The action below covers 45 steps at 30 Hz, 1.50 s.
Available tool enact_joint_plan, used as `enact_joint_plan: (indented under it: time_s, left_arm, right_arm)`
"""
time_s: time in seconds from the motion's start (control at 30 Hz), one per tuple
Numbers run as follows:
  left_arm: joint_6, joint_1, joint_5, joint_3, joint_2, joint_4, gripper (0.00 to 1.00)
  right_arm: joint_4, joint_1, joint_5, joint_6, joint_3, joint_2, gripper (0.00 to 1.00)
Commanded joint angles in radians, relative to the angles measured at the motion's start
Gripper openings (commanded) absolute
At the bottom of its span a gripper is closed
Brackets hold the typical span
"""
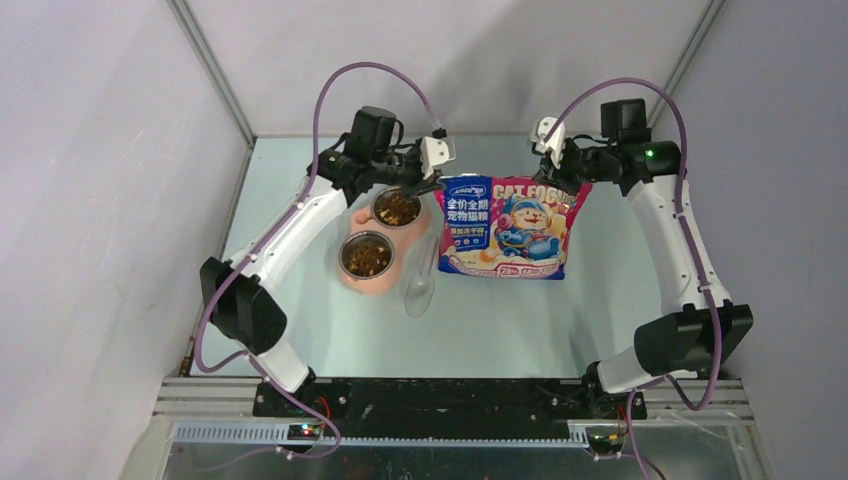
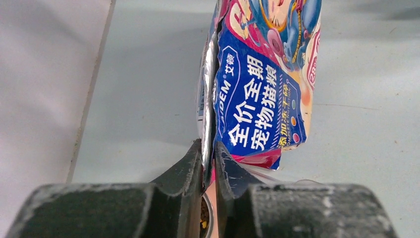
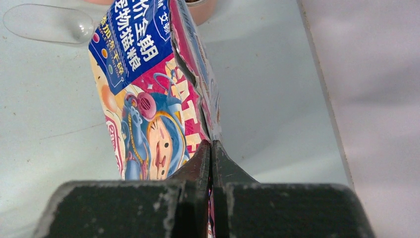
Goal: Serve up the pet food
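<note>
Pet food (image 1: 397,208), overhead view: small dark-brown dry pellets in loose heaps, filling two steel bowls set in a pink stand (image 1: 370,284). The far bowl (image 1: 376,206) lies just beside my left gripper (image 1: 437,182), on its base side. The near bowl (image 1: 344,257) lies further toward my left base. A translucent scoop (image 1: 420,288) rests on the table (image 1: 560,320) between the stand and the bag (image 1: 510,230). The printed bag hangs between my two grippers. My left gripper is at its upper left corner and my right gripper (image 1: 562,170) at its upper right corner.

Left wrist view: the foil edge of the bag (image 2: 257,99) runs down into the narrow gap of my left gripper (image 2: 208,148). The fingers (image 2: 188,163) flank that edge closely. I cannot tell whether they clamp it. Beneath the gap, a sliver of pet food (image 2: 203,224) shows as brown and tan bits inside a steel rim.

Right wrist view: my right gripper (image 3: 211,146) is closed on the top edge of the bag (image 3: 148,99), with the film pinched flat between the fingers. The scoop (image 3: 49,22) lies beyond the bag.
</note>
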Motion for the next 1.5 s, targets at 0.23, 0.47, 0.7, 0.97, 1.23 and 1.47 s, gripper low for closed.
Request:
enact_joint_plan:
  time_s: [0.23,0.47,0.7,0.97,1.23,1.47]
  left_arm:
    - [-0.062,-0.003,0.040,0.047,-0.032,-0.008,0.00]
    - [-0.174,-0.001,0.059,0.032,-0.056,0.067,0.00]
    - [-0.206,0.001,0.066,0.031,-0.067,0.088,0.00]
    - [-0.199,0.019,0.068,0.032,-0.072,0.079,0.00]
    - [-0.192,0.030,0.073,0.039,-0.071,0.067,0.00]
    - [-0.193,0.041,0.075,0.039,-0.069,0.065,0.00]
  right_arm:
    - [0.073,0.085,-0.002,0.076,-0.011,-0.028,0.33]
    - [0.174,0.189,0.049,0.167,-0.002,0.048,0.35]
    - [0.194,0.216,0.109,0.182,0.040,0.119,0.28]
    - [0.152,0.198,0.069,0.174,0.070,0.103,0.11]
    - [0.048,0.155,0.085,0.130,0.121,0.100,0.00]
    - [-0.004,0.114,0.156,0.099,0.131,0.100,0.12]
